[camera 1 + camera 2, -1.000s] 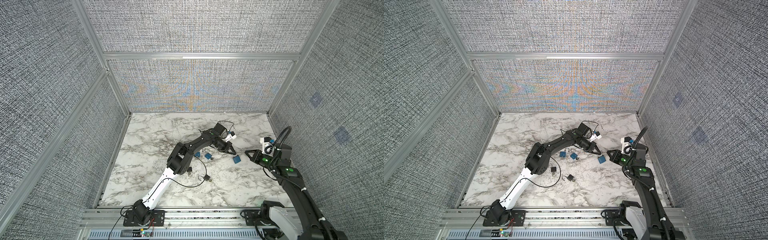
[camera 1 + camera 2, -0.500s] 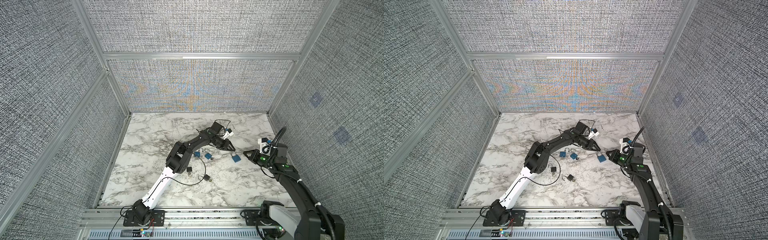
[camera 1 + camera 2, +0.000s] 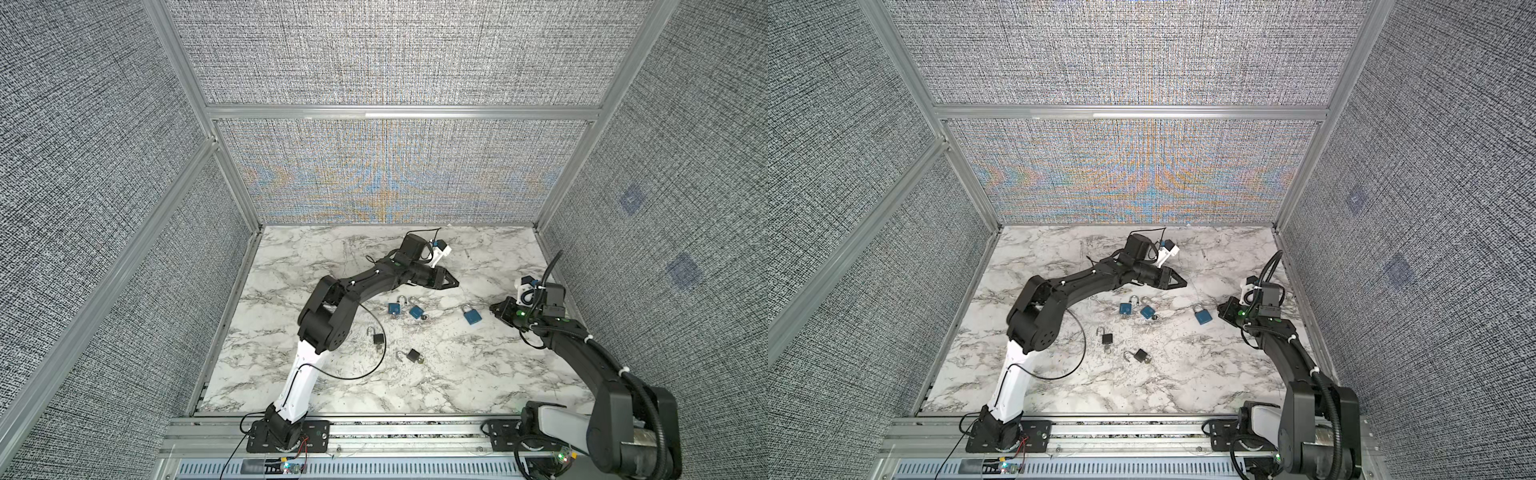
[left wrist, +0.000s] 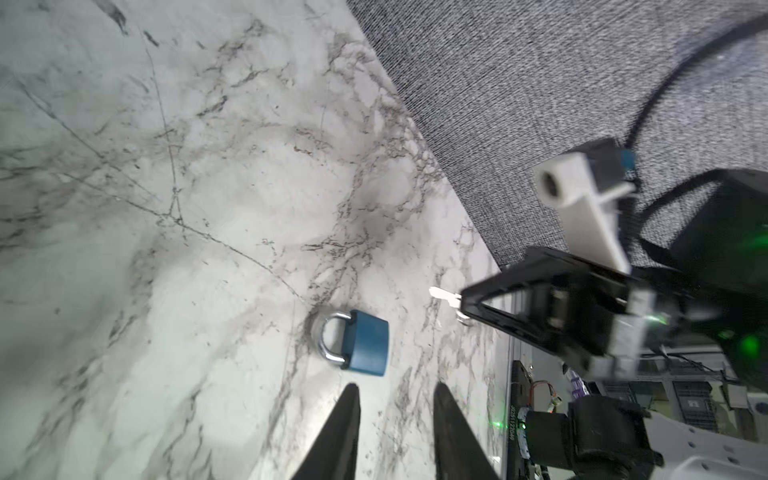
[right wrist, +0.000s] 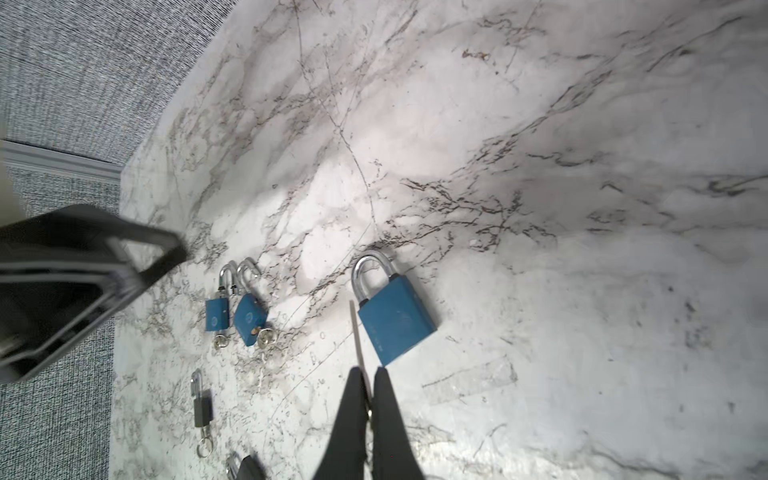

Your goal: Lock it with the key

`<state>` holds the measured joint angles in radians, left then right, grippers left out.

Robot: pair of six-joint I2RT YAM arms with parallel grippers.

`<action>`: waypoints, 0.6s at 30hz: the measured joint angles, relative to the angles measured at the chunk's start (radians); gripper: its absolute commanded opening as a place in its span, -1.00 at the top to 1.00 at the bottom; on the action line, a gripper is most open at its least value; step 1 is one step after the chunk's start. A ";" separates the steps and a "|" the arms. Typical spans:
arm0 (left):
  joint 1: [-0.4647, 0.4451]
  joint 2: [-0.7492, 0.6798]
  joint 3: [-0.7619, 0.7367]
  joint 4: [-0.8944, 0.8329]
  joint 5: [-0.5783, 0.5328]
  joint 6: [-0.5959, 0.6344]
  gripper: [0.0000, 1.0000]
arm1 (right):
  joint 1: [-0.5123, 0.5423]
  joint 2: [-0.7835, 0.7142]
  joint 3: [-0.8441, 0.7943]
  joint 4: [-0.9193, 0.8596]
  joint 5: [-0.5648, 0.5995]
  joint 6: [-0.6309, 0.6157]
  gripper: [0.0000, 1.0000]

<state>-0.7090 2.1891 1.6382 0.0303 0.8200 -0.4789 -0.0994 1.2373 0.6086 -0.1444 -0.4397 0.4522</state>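
Note:
A large blue padlock (image 3: 471,316) (image 3: 1202,316) lies flat on the marble table, its silver shackle pointing to the back wall. My right gripper (image 5: 369,374) (image 3: 494,308) is shut on a thin silver key (image 5: 355,332). The blade sticks out past the fingertips and passes beside the padlock (image 5: 395,320). The key tip (image 4: 442,294) also shows in the left wrist view. My left gripper (image 4: 395,388) (image 3: 455,284) hovers open just short of the padlock (image 4: 368,349), with nothing between its fingers.
Two small blue padlocks (image 3: 395,308) (image 3: 417,311) with open shackles and keys in them lie left of the large one. Two black padlocks (image 3: 377,338) (image 3: 413,354) lie nearer the front. A black cable (image 3: 374,365) loops over the table beside the left arm.
The left gripper's jaws have parted, and it has drawn back a little toward the rear. The right gripper has shifted slightly, still shut on the key.

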 measured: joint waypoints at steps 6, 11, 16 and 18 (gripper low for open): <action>0.031 -0.301 -0.411 0.306 -0.069 -0.076 0.34 | 0.004 0.113 0.034 0.016 0.019 -0.020 1.00; 0.045 -0.477 -0.628 0.471 -0.119 -0.109 0.34 | 0.023 0.182 0.058 0.037 0.034 -0.024 1.00; 0.064 -0.591 -0.777 0.566 -0.174 -0.135 0.34 | 0.044 0.238 0.087 0.044 0.047 -0.028 1.00; 0.067 -0.621 -0.823 0.603 -0.199 -0.155 0.33 | 0.050 0.250 0.092 0.043 0.052 -0.028 1.00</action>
<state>-0.6422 1.5677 0.8150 0.6334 0.6212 -0.6338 -0.0490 1.4872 0.7002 -0.1009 -0.3874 0.4240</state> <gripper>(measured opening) 0.333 0.049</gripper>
